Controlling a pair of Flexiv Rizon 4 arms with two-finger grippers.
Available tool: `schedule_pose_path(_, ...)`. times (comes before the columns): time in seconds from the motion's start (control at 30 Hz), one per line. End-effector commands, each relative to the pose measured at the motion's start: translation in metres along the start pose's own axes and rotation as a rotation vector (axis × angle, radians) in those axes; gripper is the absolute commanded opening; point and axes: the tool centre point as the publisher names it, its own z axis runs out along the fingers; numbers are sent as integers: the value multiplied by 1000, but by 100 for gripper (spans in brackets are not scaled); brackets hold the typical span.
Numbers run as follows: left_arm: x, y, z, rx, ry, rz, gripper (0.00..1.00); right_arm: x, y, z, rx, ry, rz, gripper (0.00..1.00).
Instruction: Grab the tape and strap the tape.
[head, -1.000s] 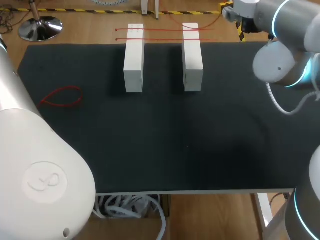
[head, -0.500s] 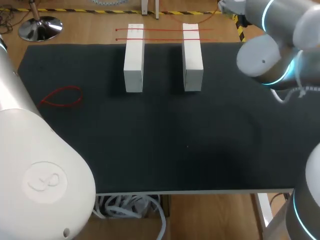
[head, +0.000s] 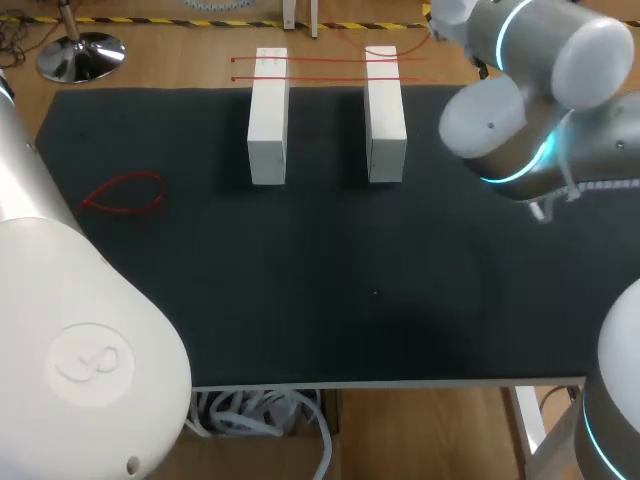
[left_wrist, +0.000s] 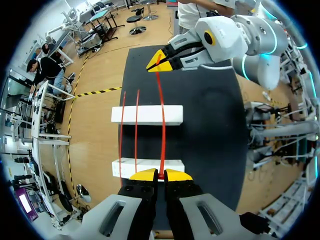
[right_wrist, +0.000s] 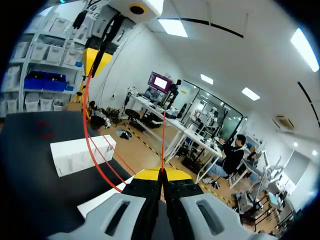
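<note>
Head view: a black desk (head: 330, 290) carries two white blocks at its far side, the left block (head: 268, 120) and the right block (head: 385, 115). Two loose red tapes (head: 320, 58) lie across their far ends, and a red loop (head: 125, 193) lies on the desk at the left.
Left fingers (left_wrist: 161, 174): together, clamped on one end of the red tape (left_wrist: 162, 115).
Right fingers (left_wrist: 157, 62): in the left wrist view their yellow tips pinch the tape's other end, and my right wrist view also shows them closed on it.
Tape: stretched between my two arms, crossing over both blocks just beside the loose pair. I can't tell whether it touches the blocks.
Writing: a round embossed emblem (head: 90, 362) sits on my left arm (head: 60, 250), too faint for me to read.
Change: my right arm (head: 520, 90) has swung left over the desk's far right corner since a second ago. The blocks, loose tapes and loop lie as before.
</note>
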Motion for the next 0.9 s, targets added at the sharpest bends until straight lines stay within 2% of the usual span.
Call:
schedule_pose_path(0.03, 0, -1, -1, -4, 1, -2, 0, 9, 10, 2, 176, -108, 33, 0)
schedule_pose_path(0.3, 0, -1, -1, -4, 1, -2, 0, 14, 16, 7, 186, -102, -18, 0)
schedule_pose_path(0.4, 0, -1, -1, -4, 1, -2, 0, 13, 14, 8, 230, -86, -12, 0)
schedule_pose_path(0.5, 0, -1, -1, -4, 1, -2, 0, 13, 13, 9, 239, -72, -35, 0)
schedule_pose_path(0.77, 0, -1, -1, -4, 1, -2, 0, 16, 13, 7, 178, -12, -173, 0)
schedule_pose_path(0.83, 0, -1, -1, -4, 1, -2, 0, 19, 9, 5, 197, 33, -131, 0)
schedule_pose_path(0.9, 0, -1, -1, -4, 1, -2, 0, 18, 8, 4, 177, 5, -99, 0)
